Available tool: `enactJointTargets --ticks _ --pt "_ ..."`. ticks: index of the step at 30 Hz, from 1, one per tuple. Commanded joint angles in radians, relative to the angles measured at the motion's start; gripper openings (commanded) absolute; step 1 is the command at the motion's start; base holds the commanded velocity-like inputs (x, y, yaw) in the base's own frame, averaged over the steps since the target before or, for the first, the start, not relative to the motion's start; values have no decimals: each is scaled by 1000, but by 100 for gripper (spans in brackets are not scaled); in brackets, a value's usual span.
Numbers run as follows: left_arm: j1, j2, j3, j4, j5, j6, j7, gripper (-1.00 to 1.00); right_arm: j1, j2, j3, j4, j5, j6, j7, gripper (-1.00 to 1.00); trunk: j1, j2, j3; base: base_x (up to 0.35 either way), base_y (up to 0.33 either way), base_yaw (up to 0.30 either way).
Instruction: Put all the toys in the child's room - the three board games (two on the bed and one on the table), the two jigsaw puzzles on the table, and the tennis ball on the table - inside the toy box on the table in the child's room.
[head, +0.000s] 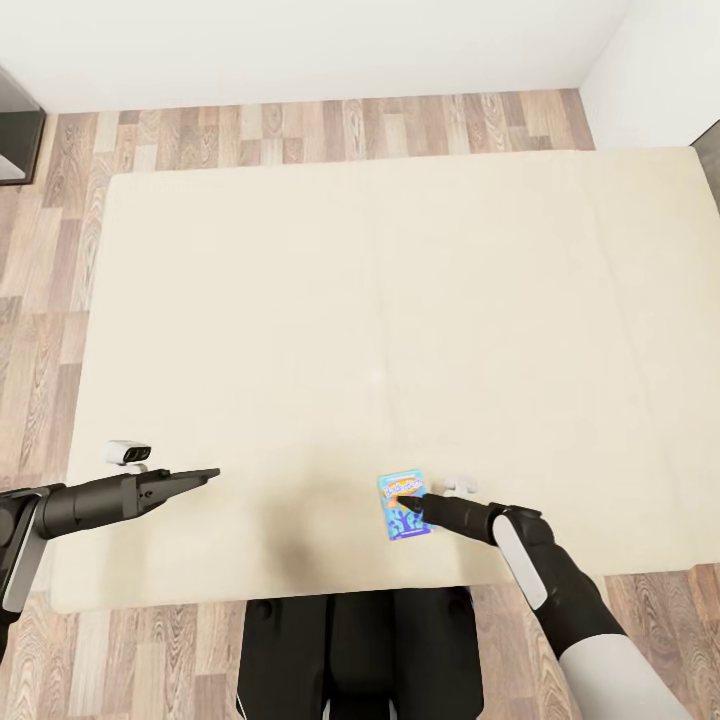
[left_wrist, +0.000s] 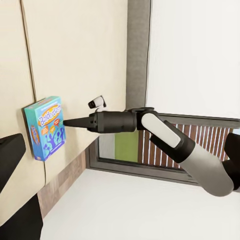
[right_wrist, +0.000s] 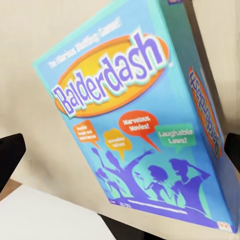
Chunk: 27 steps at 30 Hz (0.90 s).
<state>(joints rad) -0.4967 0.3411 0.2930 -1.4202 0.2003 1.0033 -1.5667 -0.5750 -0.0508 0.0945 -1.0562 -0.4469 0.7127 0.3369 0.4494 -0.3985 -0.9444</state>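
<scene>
1. Head view looks straight down on the bed (head: 380, 300) — its plain beige mattress takes up most of the frame, with wood-plank floor (head: 40, 330) along the left and top edges and white wall beyond.
2. One board game (head: 404, 505), a light blue box, lies flat on the mattress in the lower middle of the frame, near the bed's lower edge.
3. Right gripper (head: 412, 503) reaches in from the lower right, its dark tip over the box. In the right wrist view the box (right_wrist: 145, 130) reads "Balderdash", with dark finger edges at both sides of the frame — jaws spread to either side of it, not closed on it.
4. Left gripper (head: 205, 474) hovers over bare mattress at the lower left, well apart from the box; whether its jaws are parted I cannot tell.
</scene>
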Motion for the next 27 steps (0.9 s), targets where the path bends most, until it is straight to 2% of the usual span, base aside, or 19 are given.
enactJointTargets --ticks 1,17,27 --pt "0 0 0 0 -1 11 -4 100 0 -3 1 -2 0 4 2 100 1 -2 -1 0 0 0" --pt "0 0 11 0 -1 11 -4 100 -3 -12 -1 -9 2 -3 23 100 1 -2 -1 0 0 0" --pt "0 -1 18 0 -1 11 -4 100 -5 -3 0 -4 4 -25 24 100 1 -2 -1 0 24 0"
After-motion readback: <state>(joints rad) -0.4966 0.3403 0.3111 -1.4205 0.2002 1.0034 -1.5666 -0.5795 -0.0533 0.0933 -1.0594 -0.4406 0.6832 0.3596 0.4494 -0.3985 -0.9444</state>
